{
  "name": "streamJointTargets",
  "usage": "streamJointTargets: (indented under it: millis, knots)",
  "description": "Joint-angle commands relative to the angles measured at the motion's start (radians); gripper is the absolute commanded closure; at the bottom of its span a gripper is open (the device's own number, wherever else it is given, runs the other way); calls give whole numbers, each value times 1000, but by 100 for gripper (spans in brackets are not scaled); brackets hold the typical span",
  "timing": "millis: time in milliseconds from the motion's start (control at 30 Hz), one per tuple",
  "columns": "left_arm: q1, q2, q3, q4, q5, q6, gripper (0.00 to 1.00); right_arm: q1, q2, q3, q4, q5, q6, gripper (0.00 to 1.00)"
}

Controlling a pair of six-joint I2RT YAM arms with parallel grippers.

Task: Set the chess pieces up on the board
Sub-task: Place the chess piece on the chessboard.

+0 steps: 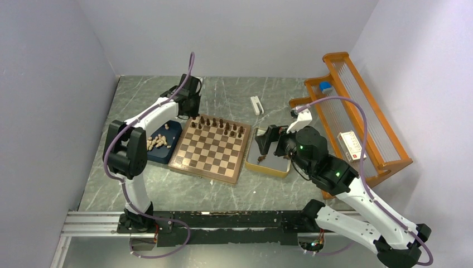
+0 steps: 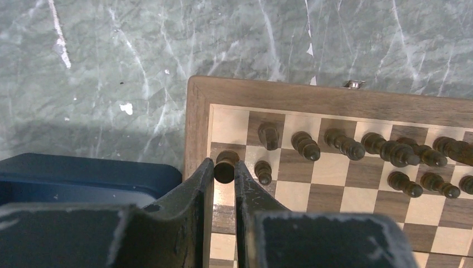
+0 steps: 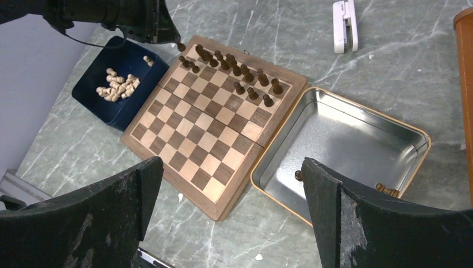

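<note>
We enter the dark chess pieces [image 1: 220, 125] mostly standing on the board's [image 1: 207, 163] two far rows, one piece [image 2: 225, 162] pinched in our left gripper [image 2: 224, 167] over the far-left corner, a few stragglers [image 3: 387, 188] in the tin tray [image 3: 346, 145] beneath our wide-spread right gripper [image 3: 231, 167], and the light pieces [image 3: 117, 85] unplaced in the blue tray [image 3: 120, 114].

A white clip [image 1: 256, 105] lies beyond the tin [image 3: 346, 145].

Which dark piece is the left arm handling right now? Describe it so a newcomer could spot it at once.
Find the chessboard and go to its far left corner, beside the blue tray. There, one dark piece hangs in the air by the bare corner square. Unlike its free-standing neighbours, it is clamped in the left gripper.
</note>
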State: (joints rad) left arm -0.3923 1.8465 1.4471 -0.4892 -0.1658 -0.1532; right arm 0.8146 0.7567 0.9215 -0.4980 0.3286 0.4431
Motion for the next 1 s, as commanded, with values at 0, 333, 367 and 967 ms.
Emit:
streamJointTargets:
  millis: [0,333,367,967]
  knots:
    - [10,33,2,68,35,11,90,0,-14,-12,26,5,-13,0]
    - [10,90,33,75,32,20,90,0,1,-20,38,1,-26,0]
    - [10,93,30,77,34,20,90,0,-1,-22,39,3,-26,0]
    - [10,143,32,94,33,25,89,0,-14,-37,61,12,-27,0]
